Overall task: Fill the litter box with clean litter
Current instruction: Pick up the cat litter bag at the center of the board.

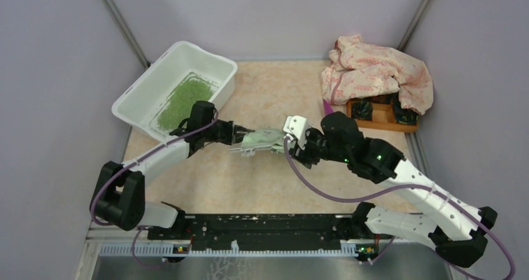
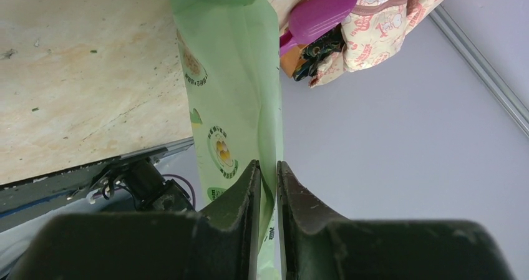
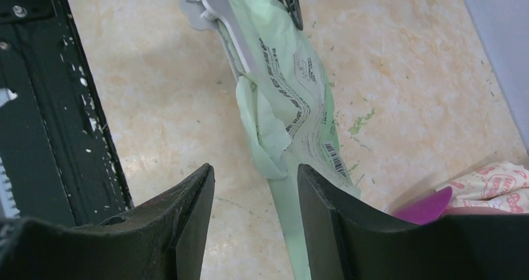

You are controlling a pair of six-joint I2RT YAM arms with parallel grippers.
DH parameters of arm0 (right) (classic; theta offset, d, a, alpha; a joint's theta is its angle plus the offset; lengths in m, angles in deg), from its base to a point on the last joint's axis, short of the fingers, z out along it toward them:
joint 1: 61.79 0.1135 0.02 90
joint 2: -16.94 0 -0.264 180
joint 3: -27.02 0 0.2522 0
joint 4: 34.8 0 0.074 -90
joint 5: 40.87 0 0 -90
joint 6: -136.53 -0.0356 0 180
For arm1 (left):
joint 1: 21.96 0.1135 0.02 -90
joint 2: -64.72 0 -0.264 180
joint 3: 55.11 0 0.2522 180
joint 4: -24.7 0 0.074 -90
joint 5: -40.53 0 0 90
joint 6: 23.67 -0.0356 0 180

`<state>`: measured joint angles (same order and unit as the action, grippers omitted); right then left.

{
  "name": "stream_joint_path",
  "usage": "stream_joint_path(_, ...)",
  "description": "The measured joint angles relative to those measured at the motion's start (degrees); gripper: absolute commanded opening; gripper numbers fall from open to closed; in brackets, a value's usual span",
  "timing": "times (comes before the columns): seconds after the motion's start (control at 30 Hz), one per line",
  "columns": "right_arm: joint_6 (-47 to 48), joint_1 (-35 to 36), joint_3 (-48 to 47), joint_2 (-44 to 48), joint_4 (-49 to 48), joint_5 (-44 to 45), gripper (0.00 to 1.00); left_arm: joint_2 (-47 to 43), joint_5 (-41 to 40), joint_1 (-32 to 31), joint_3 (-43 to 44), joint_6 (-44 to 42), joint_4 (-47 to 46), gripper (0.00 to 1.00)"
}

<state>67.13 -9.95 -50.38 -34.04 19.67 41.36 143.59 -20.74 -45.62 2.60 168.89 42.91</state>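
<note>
Beige table (image 1: 268, 86), grey walls. Litter box (image 1: 163, 68) at far left, litter (image 1: 183, 102) inside as green patch. My left gripper (image 2: 268, 168) pinches bag (image 2: 228, 74) edge. My right gripper (image 3: 256, 168) is spread, bag between fingers, not clamped. I judge: hold left pinch firm, keep bag over table, avoid spilling.

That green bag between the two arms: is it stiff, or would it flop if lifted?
Probably floppy: the green bag is creased, crumpled thin film. Likely light now: it looks flat, and clean litter already lies in the litter box. Perhaps slippery, being glossy plastic, with the left fingers pinching just one end.
</note>
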Motion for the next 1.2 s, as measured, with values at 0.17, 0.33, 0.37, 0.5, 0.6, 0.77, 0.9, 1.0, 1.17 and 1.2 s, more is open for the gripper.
stream_joint_path(0.17, 4.15, 0.24, 0.90, -3.56, 0.50, 1.09, 0.53, -0.02, 0.61, 0.57, 0.83, -0.52, 1.64, 0.20)
stream_joint_path(0.33, 6.88, 0.28, 0.96, -6.47, 0.61, 1.62, 0.53, 0.00, 0.92, 0.72, 1.11, -0.68, 2.03, 0.20)
stream_joint_path(0.37, 7.19, 0.28, 0.96, -7.04, 0.52, 1.66, 0.52, 0.07, 0.96, 0.79, 1.14, -0.66, 2.03, 0.20)
stream_joint_path(0.5, 8.26, 0.28, 1.01, -9.84, 0.11, 1.95, 0.36, 0.22, 1.20, 0.90, 1.16, -0.70, 2.01, 0.20)
stream_joint_path(0.6, 8.74, 0.28, 1.03, -11.72, -0.70, 2.73, 0.17, 0.31, 1.20, 0.90, 1.25, -0.70, 2.01, 0.21)
stream_joint_path(0.77, 8.61, 0.28, 0.42, -12.94, -0.76, 3.48, 0.00, 0.59, 1.29, 1.42, 1.36, -0.90, 1.77, 0.50)
stream_joint_path(0.9, 6.14, -3.52, -4.55, -16.41, 0.81, 0.68, 0.00, 0.85, 2.21, 2.54, 1.88, -1.25, 0.87, 0.64)
stream_joint_path(1.0, 3.43, -7.34, -9.09, -19.76, 1.68, -2.62, 0.00, 0.96, 2.91, 3.32, 2.78, -1.88, 0.33, 0.65)
stream_joint_path(1.17, -0.81, -10.08, -14.84, -24.61, 3.93, -8.00, 0.00, 0.31, 4.11, 5.33, 2.84, -2.36, -0.57, 0.65)
stream_joint_path(1.2, -1.46, -10.36, -15.65, -25.27, 4.37, -9.03, 0.00, -0.07, 4.33, 5.77, 2.67, -2.38, -0.63, 0.65)
